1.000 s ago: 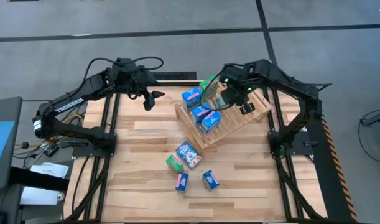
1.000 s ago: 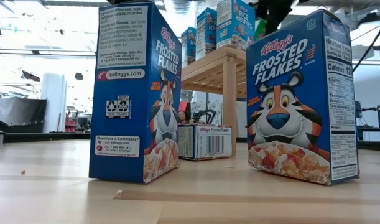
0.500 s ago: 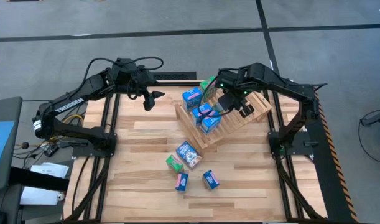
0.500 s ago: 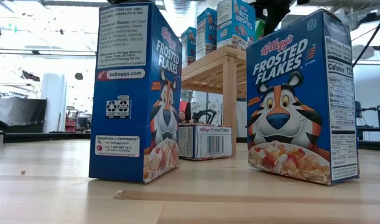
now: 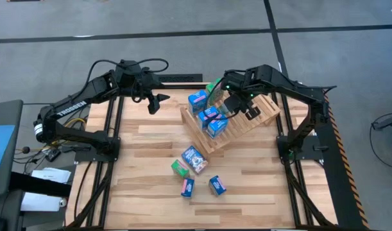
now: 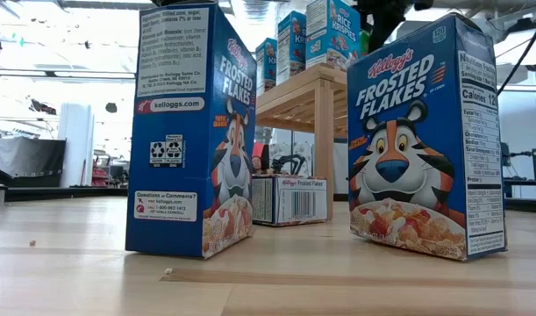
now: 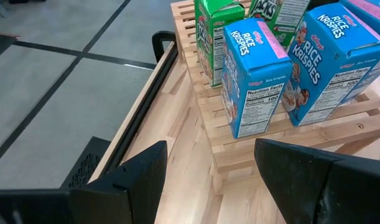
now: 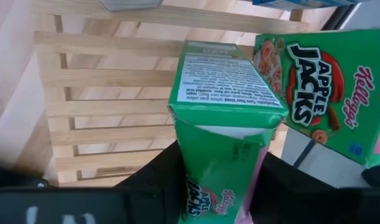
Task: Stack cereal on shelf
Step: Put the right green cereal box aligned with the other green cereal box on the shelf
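Since a second ago my right gripper (image 5: 229,102) has slid a little toward the rack's left end with its load; everything else sits where it was. My right fingers are clamped on a green Apple Jacks box (image 8: 224,127), held over the slats of the shelf (image 5: 256,119), with a second green Apple Jacks box (image 8: 320,87) standing just beside it.

Nearest the table's front edge, four boxes remain off the rack: two upright Frosted Flakes boxes, one (image 6: 190,132) on the left and one (image 6: 425,136) on the right, with a Frosted Flakes box lying flat (image 6: 289,200) behind them and a small green box (image 5: 178,168) beside a larger blue one (image 5: 194,158).

Farther back, the shelf already carries blue Rice Krispies boxes (image 7: 255,74) in a row near its left end.

My left gripper (image 5: 156,101) hangs near the table's far left edge, fingers apart and empty.
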Controlling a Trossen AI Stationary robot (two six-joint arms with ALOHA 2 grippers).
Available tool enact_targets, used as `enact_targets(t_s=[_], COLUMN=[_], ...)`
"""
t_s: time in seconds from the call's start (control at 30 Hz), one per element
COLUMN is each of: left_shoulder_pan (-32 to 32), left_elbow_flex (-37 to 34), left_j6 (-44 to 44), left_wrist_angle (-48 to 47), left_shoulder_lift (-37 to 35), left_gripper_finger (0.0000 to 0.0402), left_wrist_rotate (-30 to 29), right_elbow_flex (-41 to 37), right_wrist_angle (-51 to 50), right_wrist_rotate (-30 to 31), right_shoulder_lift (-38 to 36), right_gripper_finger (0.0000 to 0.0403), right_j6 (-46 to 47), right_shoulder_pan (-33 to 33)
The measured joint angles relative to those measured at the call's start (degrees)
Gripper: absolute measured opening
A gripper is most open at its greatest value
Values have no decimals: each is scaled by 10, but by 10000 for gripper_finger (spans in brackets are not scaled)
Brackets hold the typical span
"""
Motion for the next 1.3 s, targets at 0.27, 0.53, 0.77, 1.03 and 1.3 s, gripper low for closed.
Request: enact_targets(t_s=[0.27,0.53,0.77,1.03,1.3], left_shoulder_pan=[0,0,0,0,0], left_elbow_flex=[0,0,0,0,0], left_j6=[0,0,0,0,9], left_wrist_angle=[0,0,0,0,0], left_shoulder_lift=[0,0,0,0,0], left_gripper_finger=[233,233,233,233,233], left_wrist_rotate=[0,0,0,0,0], right_elbow_flex=[0,0,0,0,0], right_wrist_angle=[10,12,29,51,55], right_wrist_rotate=[0,0,0,0,11], right_shoulder_lift=[0,0,0,0,0], right_gripper_finger=[217,226,232,235,235], right_j6=[7,6,6,-9,-9], right_shoulder_pan=[0,0,0,0,0])
